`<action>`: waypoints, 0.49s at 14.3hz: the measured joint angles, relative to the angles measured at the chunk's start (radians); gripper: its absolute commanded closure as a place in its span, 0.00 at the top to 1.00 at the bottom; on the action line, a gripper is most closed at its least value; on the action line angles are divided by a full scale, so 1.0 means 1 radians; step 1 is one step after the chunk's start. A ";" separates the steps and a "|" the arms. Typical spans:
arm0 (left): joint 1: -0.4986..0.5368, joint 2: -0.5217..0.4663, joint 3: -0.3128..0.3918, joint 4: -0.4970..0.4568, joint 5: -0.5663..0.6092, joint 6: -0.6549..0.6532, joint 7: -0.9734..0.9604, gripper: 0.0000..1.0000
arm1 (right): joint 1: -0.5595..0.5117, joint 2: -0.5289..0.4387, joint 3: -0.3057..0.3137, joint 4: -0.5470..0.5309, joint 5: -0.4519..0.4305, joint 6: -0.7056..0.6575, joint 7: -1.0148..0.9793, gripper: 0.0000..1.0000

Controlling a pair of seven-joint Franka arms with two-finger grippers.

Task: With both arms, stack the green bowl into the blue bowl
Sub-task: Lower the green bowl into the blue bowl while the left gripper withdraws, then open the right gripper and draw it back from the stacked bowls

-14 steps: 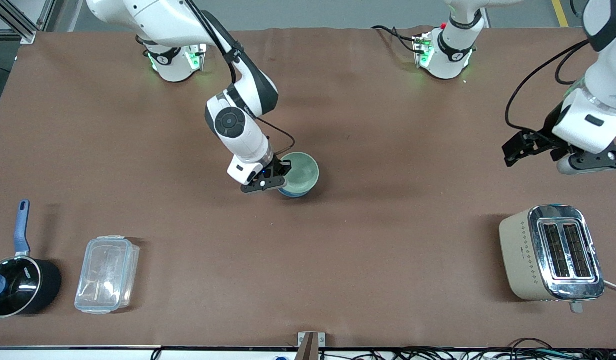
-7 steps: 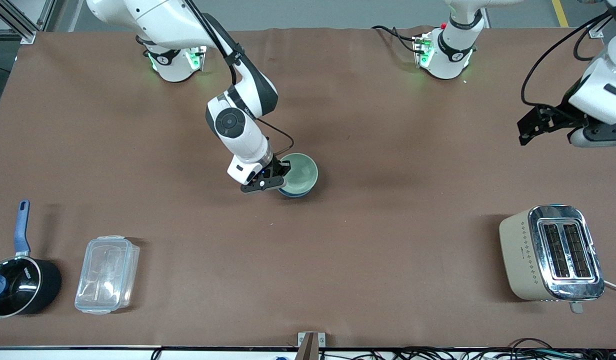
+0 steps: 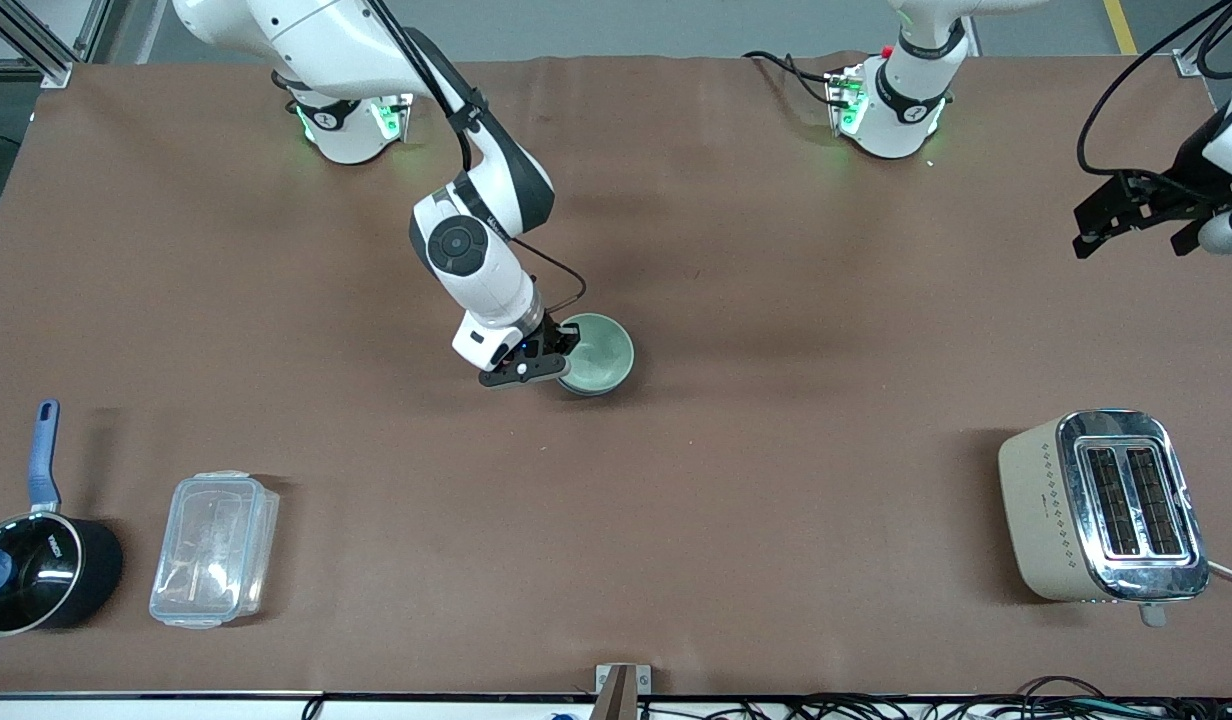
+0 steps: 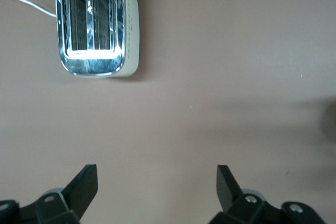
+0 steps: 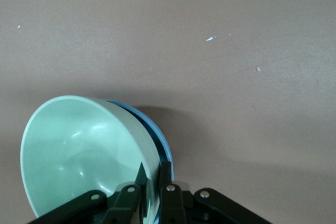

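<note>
The green bowl [image 3: 598, 353] sits nested in the blue bowl [image 5: 164, 148] near the middle of the table. Only a thin blue rim shows beside it in the right wrist view, and the front view hides the blue bowl under the green one. My right gripper [image 3: 564, 352] [image 5: 152, 176] is shut on the green bowl's rim, one finger inside the bowl and one outside. My left gripper [image 3: 1141, 215] [image 4: 157, 182] hangs open and empty, high over the table's edge at the left arm's end.
A cream and chrome toaster [image 3: 1101, 505] [image 4: 94, 24] stands toward the left arm's end, near the front camera. A black pot with a blue handle [image 3: 36, 565] and a clear lidded container [image 3: 214, 548] sit at the right arm's end.
The green bowl has sunk lower into the blue bowl, whose blue edge no longer shows in the front view. The left arm has drawn back and up toward the table's edge.
</note>
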 measured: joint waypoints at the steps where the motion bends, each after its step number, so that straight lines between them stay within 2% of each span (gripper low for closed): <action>1: -0.005 -0.010 -0.002 -0.006 -0.003 -0.015 0.000 1.00 | 0.000 0.000 -0.003 0.000 -0.001 0.000 -0.001 0.84; 2: -0.009 -0.022 -0.003 -0.018 -0.019 -0.022 0.000 1.00 | 0.000 0.000 -0.006 0.000 -0.001 0.000 -0.003 1.00; 5: -0.013 -0.044 -0.003 -0.048 -0.073 -0.023 0.000 1.00 | -0.001 -0.018 -0.019 0.006 -0.001 -0.005 -0.007 1.00; 7: -0.013 -0.044 -0.004 -0.053 -0.074 -0.020 0.000 1.00 | 0.000 -0.072 -0.054 0.021 -0.002 -0.086 -0.008 1.00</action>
